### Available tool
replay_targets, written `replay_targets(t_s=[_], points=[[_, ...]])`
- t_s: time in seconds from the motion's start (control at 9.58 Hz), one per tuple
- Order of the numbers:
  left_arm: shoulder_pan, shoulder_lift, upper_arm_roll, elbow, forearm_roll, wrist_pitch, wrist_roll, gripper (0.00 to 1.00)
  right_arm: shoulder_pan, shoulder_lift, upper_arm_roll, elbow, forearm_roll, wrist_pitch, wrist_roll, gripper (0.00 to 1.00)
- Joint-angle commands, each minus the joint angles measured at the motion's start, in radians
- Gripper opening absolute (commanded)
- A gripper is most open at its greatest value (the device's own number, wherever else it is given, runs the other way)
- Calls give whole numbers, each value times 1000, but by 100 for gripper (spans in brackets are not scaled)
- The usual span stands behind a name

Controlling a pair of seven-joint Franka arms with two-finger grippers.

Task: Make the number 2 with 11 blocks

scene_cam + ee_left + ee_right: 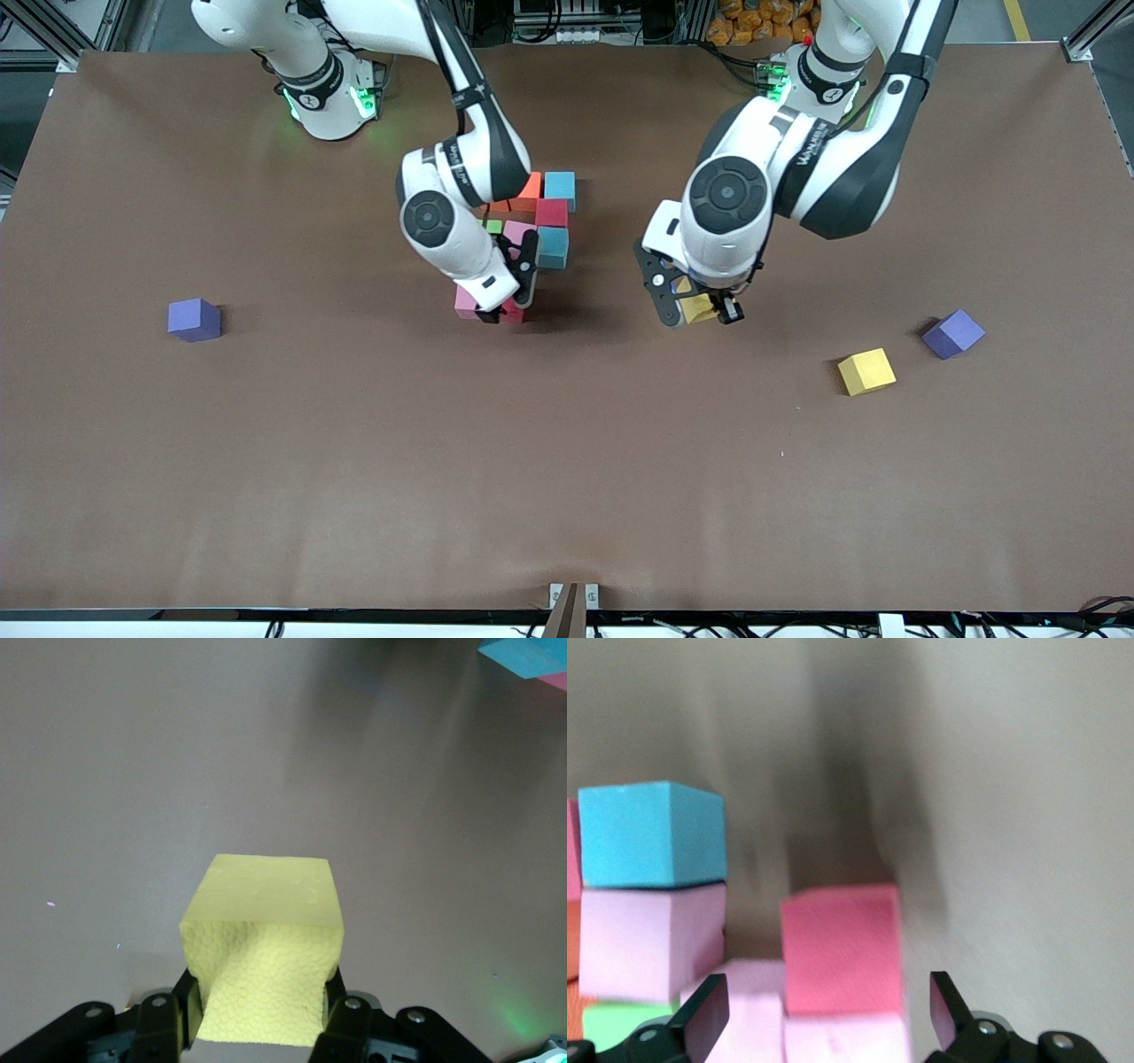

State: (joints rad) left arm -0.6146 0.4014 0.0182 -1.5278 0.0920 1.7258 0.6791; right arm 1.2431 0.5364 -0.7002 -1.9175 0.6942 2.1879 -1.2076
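Left wrist view shows my left pincer (pixel 260 1014) clenched on a yellow cube (pixel 264 939); my right pincer (pixel 824 1014) hangs released over the number 2 (pixel 532 239), so I should lower the cube squarely at its six o'clock end.

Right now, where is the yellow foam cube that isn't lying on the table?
The yellow foam cube is clamped in the left gripper, above bare tabletop between the block cluster and the loose yellow cube.
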Motion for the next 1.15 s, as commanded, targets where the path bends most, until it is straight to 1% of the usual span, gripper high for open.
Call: replay_targets(t_s=[0.0, 0.1, 0.21, 0.31, 0.42, 0.52, 0.73, 0.94, 1.04], points=[[-16, 22, -17, 1, 54, 32, 26, 0, -71, -41, -102, 40, -5, -140, -12, 100], [-34, 37, -17, 2, 55, 72, 33, 0, -83, -41, -154, 54, -5, -161, -10, 100], [-54, 56, -17, 5, 54, 113, 48, 0, -79, -39, -244, 55, -5, -187, -13, 100], [-77, 77, -15, 8, 48, 133, 68, 0, -95, -36, -298, 54, -5, -209, -16, 100], [-115, 105, -4, 30, 45, 147, 91, 0, -164, -35, -312, 54, -5, -212, -20, 100], [-155, 141, 15, 56, 45, 156, 117, 0, -271, -33, -305, 54, -5, -229, -24, 100], [-230, 201, 61, 81, 40, 210, 177, 0, -426, -29, -283, 51, -22, -231, -39, 100], [-269, 246, 71, 101, 37, 253, 177, 0, -554, -29, -207, 54, -51, -221, -29, 100], [-283, 273, 75, 121, 25, 271, 177, 0, -592, -30, -190, 58, -85, -220, -21, 100]])
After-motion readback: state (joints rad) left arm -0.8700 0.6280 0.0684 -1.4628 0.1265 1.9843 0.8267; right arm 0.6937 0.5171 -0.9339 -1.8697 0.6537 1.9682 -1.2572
